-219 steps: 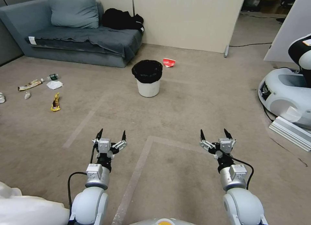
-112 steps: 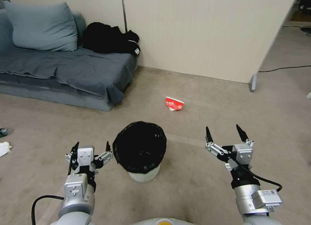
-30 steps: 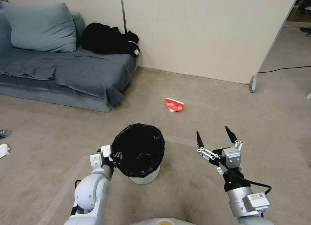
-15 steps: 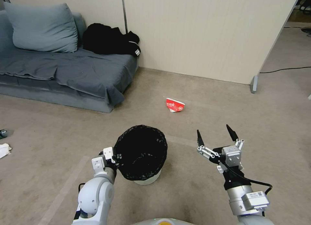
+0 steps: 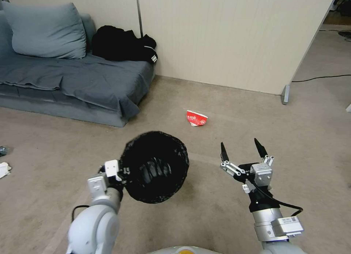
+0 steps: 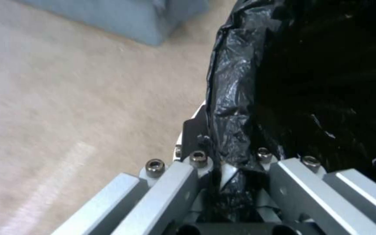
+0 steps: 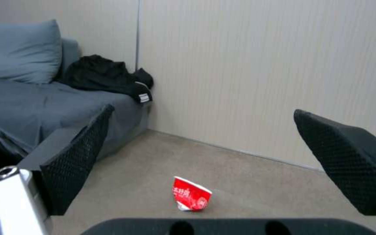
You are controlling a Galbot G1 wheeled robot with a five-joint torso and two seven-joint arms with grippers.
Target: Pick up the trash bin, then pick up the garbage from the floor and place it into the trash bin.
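The trash bin (image 5: 155, 166) hangs off the floor (image 5: 219, 217), tipped so its black-lined mouth faces me. My left gripper (image 5: 122, 171) is shut on its rim at the bin's left side; in the left wrist view the crinkly black bag (image 6: 236, 107) is pinched between the fingers. My right gripper (image 5: 241, 151) is open, held above the carpet right of the bin. Garbage: a crushed red-and-white carton (image 5: 196, 118) lies on the floor beyond both grippers, and the carton (image 7: 191, 194) is also straight ahead in the right wrist view. White tissue (image 5: 3, 170) lies at the far left edge.
A grey sofa (image 5: 69, 82) with a cushion and a black garment (image 5: 124, 45) stands at the back left. A beige partition wall (image 5: 226, 38) closes the back, its metal foot (image 5: 285, 93) on the right. A cable (image 5: 321, 77) runs across the far right carpet.
The left gripper moved from beside the bin to its rim, shut on it, then lifted and tilted the bin off the carpet. The right gripper has risen.
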